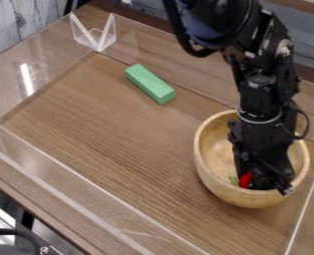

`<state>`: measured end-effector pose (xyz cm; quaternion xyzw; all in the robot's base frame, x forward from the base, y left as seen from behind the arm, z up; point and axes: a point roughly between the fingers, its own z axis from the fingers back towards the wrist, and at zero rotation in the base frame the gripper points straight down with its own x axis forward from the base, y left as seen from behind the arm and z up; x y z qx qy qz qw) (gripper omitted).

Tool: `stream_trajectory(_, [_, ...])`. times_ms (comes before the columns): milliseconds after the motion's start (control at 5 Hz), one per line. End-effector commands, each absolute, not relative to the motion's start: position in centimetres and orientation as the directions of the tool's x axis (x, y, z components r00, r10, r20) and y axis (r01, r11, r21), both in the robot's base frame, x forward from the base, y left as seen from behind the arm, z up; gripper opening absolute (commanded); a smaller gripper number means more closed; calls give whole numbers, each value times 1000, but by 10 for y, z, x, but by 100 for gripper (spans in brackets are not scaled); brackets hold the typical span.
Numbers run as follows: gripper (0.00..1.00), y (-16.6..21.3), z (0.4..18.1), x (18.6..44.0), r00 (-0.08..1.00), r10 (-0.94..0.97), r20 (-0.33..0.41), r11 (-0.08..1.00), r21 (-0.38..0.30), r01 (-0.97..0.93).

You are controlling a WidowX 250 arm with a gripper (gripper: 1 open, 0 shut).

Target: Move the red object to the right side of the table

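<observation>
Wood-grain table (106, 149) fills most of the view, edged by low clear acrylic walls (40, 184). A round light-wood bowl (219, 164) sits at about four o'clock from the table's centre, close to the right-hand wall. The black robot arm (259, 70) comes in from twelve o'clock at the top edge and drops almost straight down into the bowl.

The tool (259, 179) is inside the bowl, its tips low near the bowl's floor, and its jaws are spread apart, not closed on the red object (251, 180). Only a small patch of red shows between the dark tool parts, on the side toward seven o'clock; the rest of the object is hidden by the tool, so its shape cannot be made out. Whether the red object rests on the bowl's floor or is raised slightly off it cannot be told.

A flat green rectangular block (150, 84) lies on the table at about eleven o'clock from the bowl, well apart from it, its long side running diagonally. A clear acrylic corner bracket (96, 34) stands at the far edge, near eleven o'clock from the green block.
</observation>
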<state>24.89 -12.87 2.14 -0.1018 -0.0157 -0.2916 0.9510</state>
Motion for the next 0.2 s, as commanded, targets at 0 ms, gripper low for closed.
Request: stream_trajectory(0, [0,-120,-2,223,829,-559,-21,813,-211,543])
